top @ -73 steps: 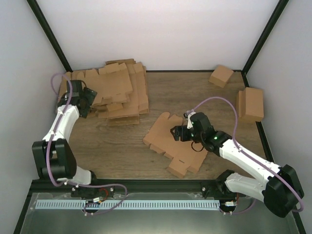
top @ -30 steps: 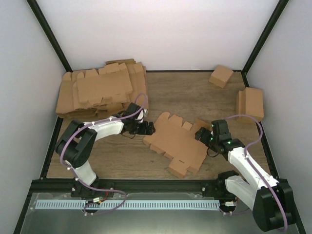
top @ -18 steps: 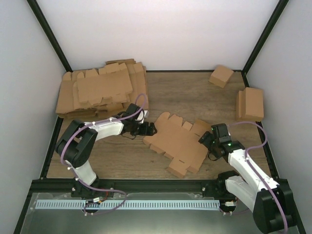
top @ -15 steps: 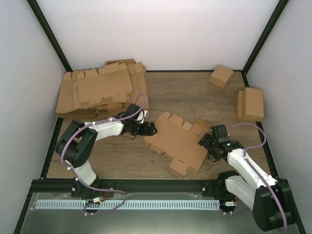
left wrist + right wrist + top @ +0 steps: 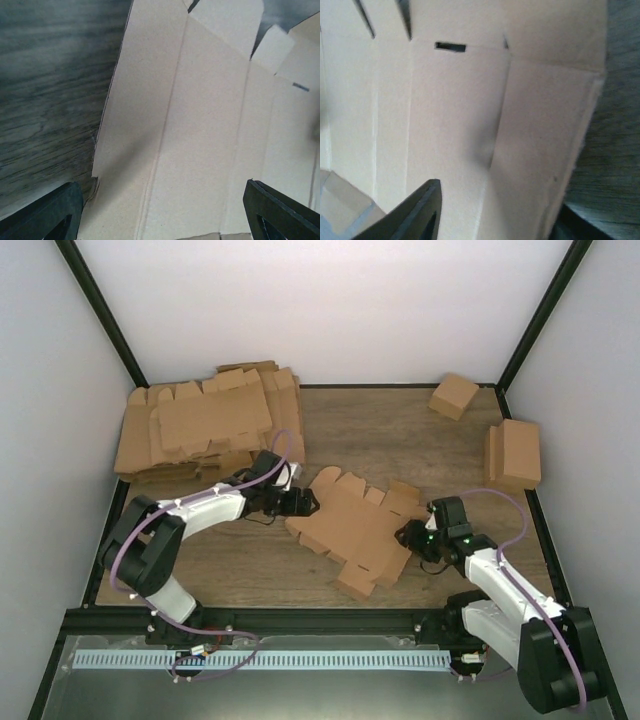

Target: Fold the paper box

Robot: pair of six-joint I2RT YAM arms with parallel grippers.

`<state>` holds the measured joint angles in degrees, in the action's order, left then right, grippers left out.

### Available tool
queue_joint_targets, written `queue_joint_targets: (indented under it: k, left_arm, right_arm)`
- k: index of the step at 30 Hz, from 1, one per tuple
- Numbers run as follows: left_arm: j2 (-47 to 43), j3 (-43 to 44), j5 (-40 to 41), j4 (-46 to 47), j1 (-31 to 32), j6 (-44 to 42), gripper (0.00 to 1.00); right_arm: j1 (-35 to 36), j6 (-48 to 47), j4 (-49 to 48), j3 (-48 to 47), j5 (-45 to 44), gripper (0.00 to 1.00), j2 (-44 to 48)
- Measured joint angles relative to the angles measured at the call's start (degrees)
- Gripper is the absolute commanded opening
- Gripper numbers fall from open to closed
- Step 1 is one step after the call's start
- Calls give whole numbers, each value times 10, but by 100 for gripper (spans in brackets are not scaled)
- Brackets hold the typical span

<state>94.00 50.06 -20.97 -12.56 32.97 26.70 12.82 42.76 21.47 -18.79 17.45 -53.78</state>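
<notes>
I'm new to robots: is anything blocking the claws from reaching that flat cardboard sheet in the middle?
Nothing visible does. The left gripper sits at the left edge of the cardboard sheet, the right gripper at its right edge.

Lab test cell, white walls point(image 5: 330, 310), black frame point(image 5: 100, 312)

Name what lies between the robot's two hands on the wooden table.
The flat brown cardboard die-cut sheet with tabbed flaps fills the stretch from the left hand to the right hand; the top view shows it best.
</notes>
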Motion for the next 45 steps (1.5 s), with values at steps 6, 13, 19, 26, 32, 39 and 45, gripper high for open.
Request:
queue_joint_targets:
  k: [6, 13, 19, 26, 32, 39, 45]
  left_arm:
    - [-49, 0, 14, -24, -16, -2, 90]
    - [-123, 39, 52, -103, -19, -24, 91]
    - [-199, 142, 104, -185, -30, -45, 91]
    - [-311, 242, 183, -239, -31, -60, 96]
    - [-356, 363, 251, -308, -31, -60, 96]
    - [-386, 465, 292, -353, -31, -60, 96]
    - [-399, 466, 297, -373, -31, -60, 96]
  right_arm:
    - [0, -37, -5, -9, 40, 13, -5]
    - [0, -73, 0, -66, 73, 1, -15]
    - [0, -131, 23, -200, 98, 1, -52]
    - [2, -206, 87, -408, 184, 1, -94]
    - [70, -235, 136, -546, 315, 1, -148]
    - [129, -225, 150, -575, 426, 1, -152]
    - [132, -263, 225, -582, 321, 1, -182]
